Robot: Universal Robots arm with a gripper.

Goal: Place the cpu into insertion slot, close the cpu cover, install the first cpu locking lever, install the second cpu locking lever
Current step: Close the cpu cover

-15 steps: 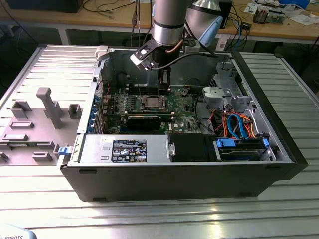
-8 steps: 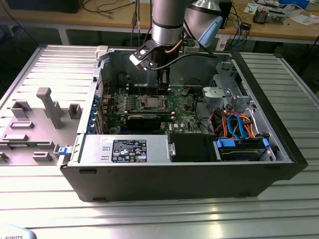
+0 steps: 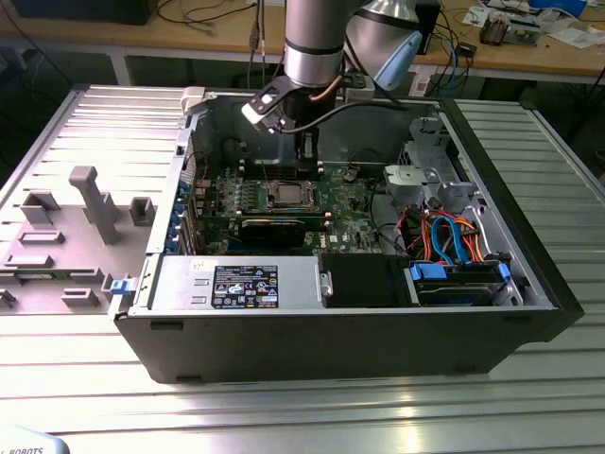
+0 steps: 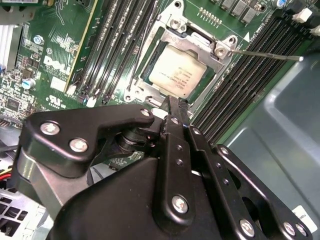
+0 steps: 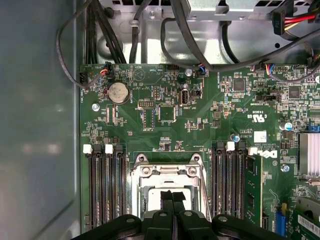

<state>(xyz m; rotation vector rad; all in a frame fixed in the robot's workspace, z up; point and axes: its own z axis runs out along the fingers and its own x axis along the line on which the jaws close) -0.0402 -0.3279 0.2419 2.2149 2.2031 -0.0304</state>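
Cpu (image 4: 176,70) was seen seated in the slot (image 4: 199,86), with the cover (image 4: 192,36) apparently lowered over it. The gripper (image 4: 172,106), fingers pressed together and empty, was placed at the slot's one o'clock in the exterior view. A lever (image 4: 265,54) was left unlatched; steady, square pressure on its thin wire was judged best.

in the first wrist view the gripper (image 5: 172,195) covers the middle of the cpu (image 5: 151,200), and the picture's edge cuts off the part of the cpu cover (image 5: 167,171) that runs under the hand, so we cannot tell how it sits there. in the second wrist view the hand's black body hides the side of the insertion slot (image 4: 201,90) nearest the fingers. in the exterior view the chip near the hand is too small for us to judge its seating.
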